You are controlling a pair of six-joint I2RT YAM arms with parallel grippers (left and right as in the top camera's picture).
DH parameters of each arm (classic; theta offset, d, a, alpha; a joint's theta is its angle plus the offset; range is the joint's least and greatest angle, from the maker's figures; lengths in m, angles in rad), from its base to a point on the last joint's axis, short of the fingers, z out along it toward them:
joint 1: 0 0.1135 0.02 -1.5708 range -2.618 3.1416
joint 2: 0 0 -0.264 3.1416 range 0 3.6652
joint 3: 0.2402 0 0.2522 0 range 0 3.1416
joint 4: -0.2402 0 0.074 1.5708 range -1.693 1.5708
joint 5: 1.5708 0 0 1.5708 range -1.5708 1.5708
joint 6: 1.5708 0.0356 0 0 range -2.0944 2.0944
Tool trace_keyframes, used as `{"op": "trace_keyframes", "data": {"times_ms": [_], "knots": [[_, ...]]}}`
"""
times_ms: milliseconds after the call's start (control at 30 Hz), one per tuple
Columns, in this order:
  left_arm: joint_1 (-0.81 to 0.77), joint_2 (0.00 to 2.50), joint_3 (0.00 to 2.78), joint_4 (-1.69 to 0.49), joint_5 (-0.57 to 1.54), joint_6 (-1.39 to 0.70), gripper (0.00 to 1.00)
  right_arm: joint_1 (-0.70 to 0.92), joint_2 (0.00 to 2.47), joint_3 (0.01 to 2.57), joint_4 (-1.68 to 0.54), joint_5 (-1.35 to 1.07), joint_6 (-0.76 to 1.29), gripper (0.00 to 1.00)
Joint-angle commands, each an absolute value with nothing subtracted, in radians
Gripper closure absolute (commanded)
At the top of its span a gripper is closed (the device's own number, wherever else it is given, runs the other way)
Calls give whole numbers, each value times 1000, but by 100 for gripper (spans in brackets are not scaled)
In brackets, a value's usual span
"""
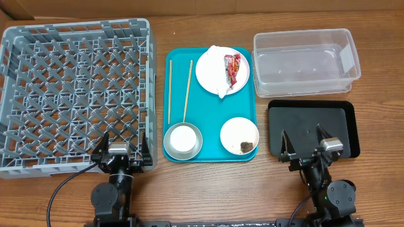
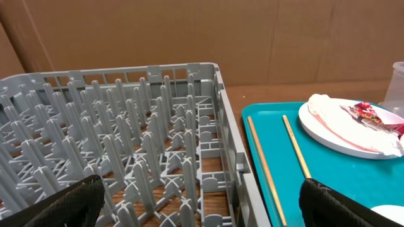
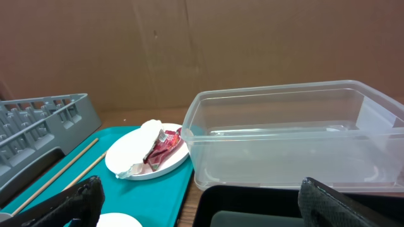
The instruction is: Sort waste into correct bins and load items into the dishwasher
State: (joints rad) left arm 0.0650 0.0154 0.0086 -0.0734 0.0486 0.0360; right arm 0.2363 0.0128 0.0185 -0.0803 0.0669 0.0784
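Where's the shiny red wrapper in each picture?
Overhead: the red wrapper lies on the white plate, near the top middle.
Left wrist: it is at the far right edge, on the plate.
Right wrist: it is lower left of centre, on the plate.
Shared landmark: that white plate under it.

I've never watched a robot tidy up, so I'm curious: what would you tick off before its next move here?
1. Left jaws open, holding nothing: ok.
2. Right jaws open, holding nothing: ok.
3. Clear tub empty, ready for waste: ok.
4. Black tray empty where it shows: ok.
5. Dish rack empty, with free slots: ok.
6. Red wrapper lies uncovered on the plate: ok.
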Motion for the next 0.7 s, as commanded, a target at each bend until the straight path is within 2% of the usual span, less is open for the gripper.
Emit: {"op": "trace_keyframes", "data": {"times_ms": [0, 367, 400, 567, 667], "knots": [[60, 6, 5, -75, 45, 53, 0, 236, 3, 8, -76, 66, 82, 0], [60, 6, 5, -75, 45, 53, 0, 236, 3, 8, -49, 65, 83, 0], [60, 6, 5, -75, 45, 52, 0, 236, 3, 8, -4, 2, 133, 0], [60, 6, 5, -74, 46, 52, 0, 236, 3, 8, 113, -553, 659, 0], [59, 6, 5, -70, 83, 48, 0, 236, 3, 8, 176, -599, 870, 0]]}}
